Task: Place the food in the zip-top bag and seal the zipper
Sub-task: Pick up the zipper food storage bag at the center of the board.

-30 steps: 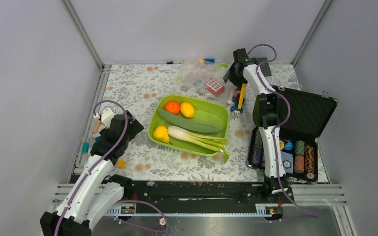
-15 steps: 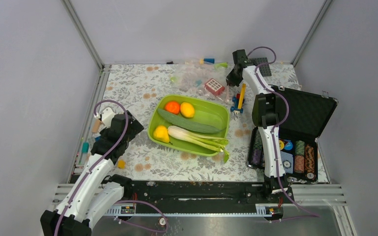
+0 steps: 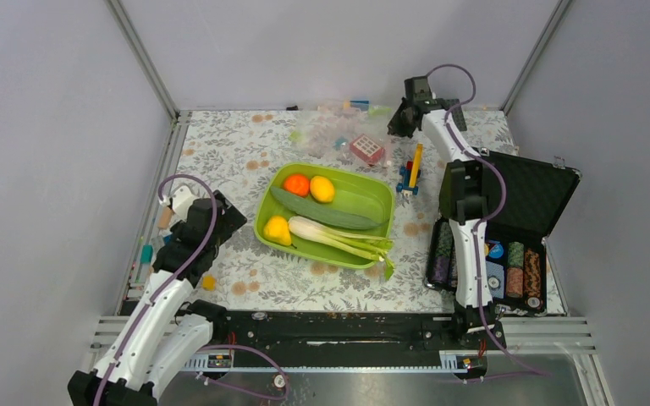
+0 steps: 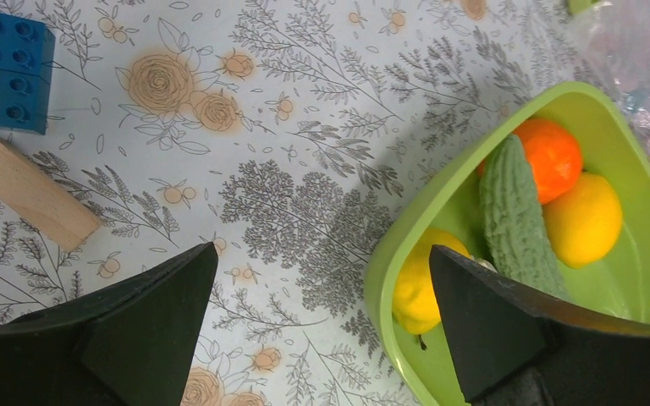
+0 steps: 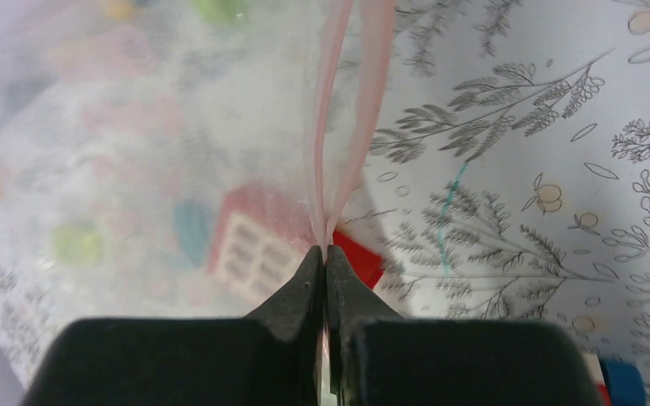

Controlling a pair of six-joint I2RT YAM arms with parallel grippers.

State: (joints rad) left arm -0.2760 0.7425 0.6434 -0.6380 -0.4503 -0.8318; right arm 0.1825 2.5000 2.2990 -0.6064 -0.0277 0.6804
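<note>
The food lies in a lime-green tray (image 3: 367,200): an orange-red fruit (image 3: 296,184), a yellow fruit (image 3: 322,189), a dark green cucumber (image 3: 322,210), a second yellow fruit (image 3: 277,229) and a leek (image 3: 338,238). The clear zip-top bag (image 3: 332,134) lies crumpled at the back of the table. My right gripper (image 3: 396,123) is at the bag's right end. In the right wrist view it (image 5: 325,254) is shut on the pinkish zipper (image 5: 371,68). My left gripper (image 4: 322,250) stands open over the cloth beside the tray's left rim, holding nothing.
A red-and-white block (image 3: 366,150) shows through the bag. Building bricks (image 3: 410,173) lie right of the tray. An open black case with chips (image 3: 508,254) stands at the right. A wooden block (image 4: 30,193) and blue brick (image 4: 4,69) lie at the left.
My right gripper closed on the bag's zipper edge and drew back toward the rear wall, tugging the bag with it. The left arm has barely shifted.
</note>
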